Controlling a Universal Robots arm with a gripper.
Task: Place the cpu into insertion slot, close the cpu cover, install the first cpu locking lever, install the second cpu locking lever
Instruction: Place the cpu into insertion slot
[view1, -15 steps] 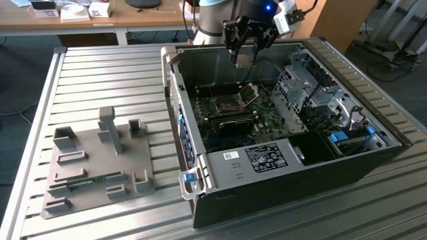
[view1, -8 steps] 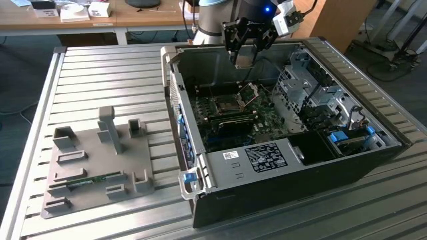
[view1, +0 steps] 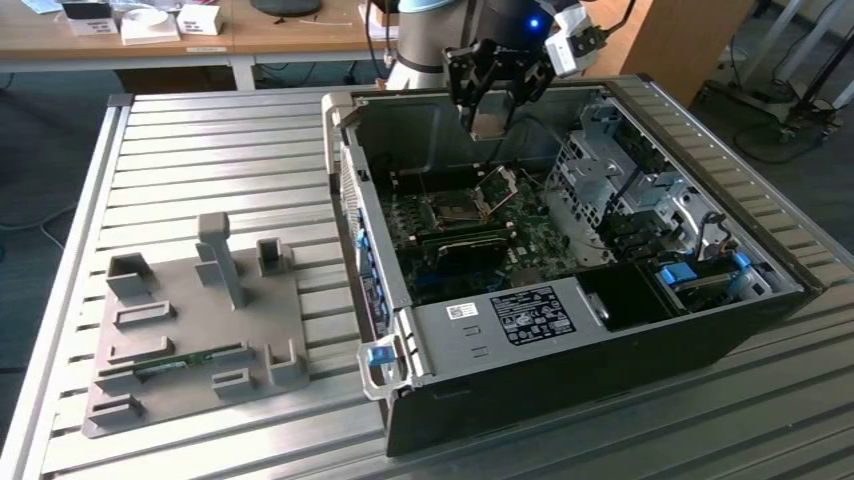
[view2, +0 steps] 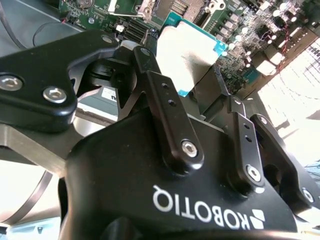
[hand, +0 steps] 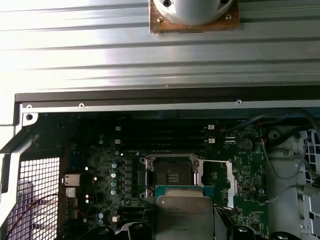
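- A ribbed aluminium table (view1: 200, 150) fills the exterior view, with a wooden desk (view1: 160, 45) behind it at about 11 o'clock.
- An open black computer case (view1: 601, 370) lies on its side on the table, from the centre toward 4 o'clock, with its green motherboard (view1: 534, 240) facing up.
- At 8 o'clock a grey fixture tray (view1: 200, 310) rests on the table, well apart from the case, and a memory stick (view1: 174, 362) lies in one of its slots.
- The gripper (view1: 487, 112) hangs over the case at 12 o'clock.
- In the second wrist view its black fingers (view2: 160, 95) are clamped on opposite edges of the cpu (view2: 190, 50), so the jaws are closed on the chip.
- The cpu (view1: 487, 120) is held in the air, silver top showing, clear of the board.
- The insertion slot (view1: 447, 208) sits on the motherboard at 6 o'clock from the held chip, bare and uncovered.
- The cpu cover (view1: 497, 187) stands swung up at the slot's 2 o'clock edge, not closed.
- In the first wrist view the cpu (hand: 184, 217) shows just beside the slot (hand: 170, 177), with the cover's silvery frame (hand: 231, 182) folded out to one side of the slot.
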